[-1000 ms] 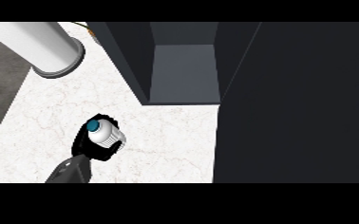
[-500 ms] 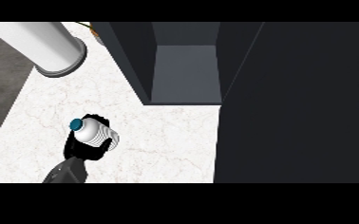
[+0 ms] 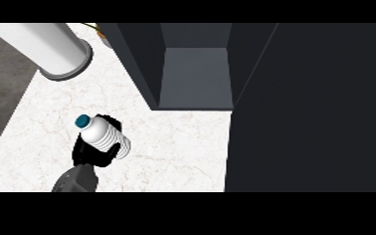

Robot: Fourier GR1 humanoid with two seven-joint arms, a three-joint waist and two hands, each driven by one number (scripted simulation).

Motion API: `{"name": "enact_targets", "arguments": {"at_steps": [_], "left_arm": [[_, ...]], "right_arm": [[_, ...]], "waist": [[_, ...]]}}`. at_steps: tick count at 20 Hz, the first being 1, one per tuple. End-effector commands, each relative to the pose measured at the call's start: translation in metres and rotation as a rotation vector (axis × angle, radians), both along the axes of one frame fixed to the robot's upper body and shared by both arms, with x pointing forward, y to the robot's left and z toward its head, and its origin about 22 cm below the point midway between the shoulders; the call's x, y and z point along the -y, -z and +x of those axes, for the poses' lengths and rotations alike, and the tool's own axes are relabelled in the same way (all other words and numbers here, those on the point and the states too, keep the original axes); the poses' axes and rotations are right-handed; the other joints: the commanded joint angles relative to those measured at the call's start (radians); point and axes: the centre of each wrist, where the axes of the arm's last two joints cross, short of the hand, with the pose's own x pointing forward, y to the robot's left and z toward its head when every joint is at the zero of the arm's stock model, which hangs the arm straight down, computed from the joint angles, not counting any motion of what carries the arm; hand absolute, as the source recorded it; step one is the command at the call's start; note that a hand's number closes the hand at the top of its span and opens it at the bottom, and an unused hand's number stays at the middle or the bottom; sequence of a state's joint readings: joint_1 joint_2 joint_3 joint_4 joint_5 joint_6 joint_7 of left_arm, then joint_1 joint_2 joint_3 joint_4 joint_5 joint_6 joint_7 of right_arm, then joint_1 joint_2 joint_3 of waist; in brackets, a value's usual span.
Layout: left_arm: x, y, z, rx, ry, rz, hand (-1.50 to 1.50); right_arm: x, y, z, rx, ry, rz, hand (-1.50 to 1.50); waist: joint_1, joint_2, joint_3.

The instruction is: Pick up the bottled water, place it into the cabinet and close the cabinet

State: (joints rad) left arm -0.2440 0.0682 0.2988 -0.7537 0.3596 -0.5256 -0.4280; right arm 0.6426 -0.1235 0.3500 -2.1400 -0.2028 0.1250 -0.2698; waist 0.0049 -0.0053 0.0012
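Below and to the left of the open cabinet (image 3: pixel 195 74), the left hand (image 3: pixel 92 152) has its black fingers curled round the bottled water (image 3: pixel 103 134), clamped on its ribbed white body. The bottle is tilted, its teal cap pointing up and to the left, away from the cabinet's mouth. It stays well apart from the cabinet, over the pale marbled counter (image 3: pixel 169 144); whether its base touches the counter cannot be told, since the hand hides that side. The grey forearm behind the hand comes in from the lower edge, further left of the cabinet.

The cabinet stands open, its grey inner floor showing between dark side walls. Its door (image 3: pixel 301 109) is a wide dark panel that fills the space to the right of the opening and reaches down past the cabinet's front edge.

Left of the cabinet, near the upper corner, a large white cylinder (image 3: pixel 51 50) with a grey rim stands upright by the counter's edge. The right hand shows nowhere.
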Motion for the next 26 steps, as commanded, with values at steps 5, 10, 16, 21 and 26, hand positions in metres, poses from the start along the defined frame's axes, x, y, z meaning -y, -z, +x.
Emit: {"name": "enact_targets", "arguments": {"at_steps": [5, 10, 16, 21, 26], "left_arm": [[0.047, -0.054, 0.007, 0.078, 0.055, 0.016, 1.50], [0.083, -0.090, 0.014, 0.115, 0.059, 0.051, 1.50], [0.132, -0.134, 0.055, 0.149, 0.061, 0.158, 1.50], [0.141, -0.148, 0.078, 0.136, 0.049, 0.178, 1.50], [0.171, -0.189, 0.082, 0.212, 0.002, 0.299, 1.50]], "right_arm": [[-0.005, -0.006, 0.000, 0.003, 0.002, 0.012, -1.50], [-0.003, 0.003, -0.004, -0.009, -0.024, 0.008, -1.50], [-0.010, -0.019, 0.028, 0.000, -0.020, 0.039, -1.50], [-0.025, 0.001, 0.014, -0.010, -0.006, 0.028, -1.50], [-0.008, -0.011, 0.012, 0.006, -0.038, 0.039, -1.50]], "waist": [[-0.002, 0.000, 0.000], [-0.008, 0.001, 0.000], [-0.012, 0.006, -0.001], [-0.018, 0.006, -0.001], [-0.033, 0.006, 0.000]]}}
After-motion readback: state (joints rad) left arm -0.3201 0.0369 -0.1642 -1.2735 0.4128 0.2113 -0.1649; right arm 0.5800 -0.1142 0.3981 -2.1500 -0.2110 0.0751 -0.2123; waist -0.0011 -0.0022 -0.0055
